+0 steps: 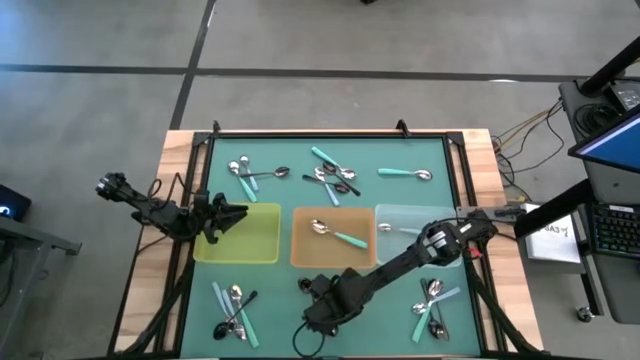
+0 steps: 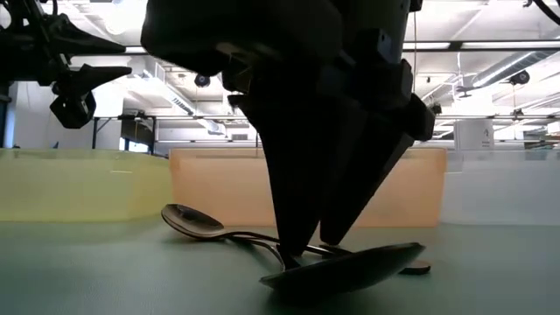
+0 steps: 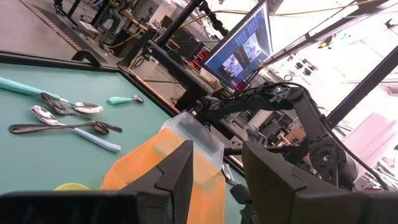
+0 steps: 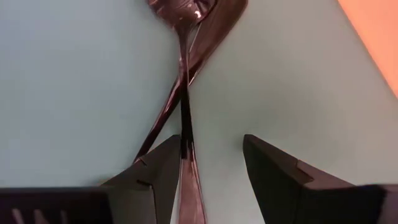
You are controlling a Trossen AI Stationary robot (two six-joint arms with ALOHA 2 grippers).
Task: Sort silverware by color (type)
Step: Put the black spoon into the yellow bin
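Dark arms fill the foreground of the high view, where the right gripper [image 1: 322,312] is down on the green table [image 1: 400,200] just in front of the orange tray [image 1: 300,255]; its target lies hidden beneath it. The left gripper [image 1: 232,216] waits over the yellow tray [image 1: 265,250], well apart from that spot, so the right arm is much the nearer.

Low view: the right gripper [image 2: 306,249] stands point-down on the table, its two fingers straddling the handles of a pair of dark spoons [image 2: 206,223]. Their bowls lie at opposite ends of the pair, so the long axis runs across the gap rather than along it. The left gripper [image 2: 74,92] hangs high in the background.

Left wrist view: its fingers [image 3: 180,174] are parted with nothing between them, and loose spoons [image 3: 68,115] lie far ahead on the table.

Right wrist view: two crossed black handles [image 4: 180,118] run straight forward from the gripper [image 4: 208,171], one bowl farthest away, the other at the near end. One handle passes against the inner face of one finger [image 4: 161,168]; the other finger stands clear of both. The gap is moderately wide, nothing is clamped yet, and closing squarely would likely pinch that handle.
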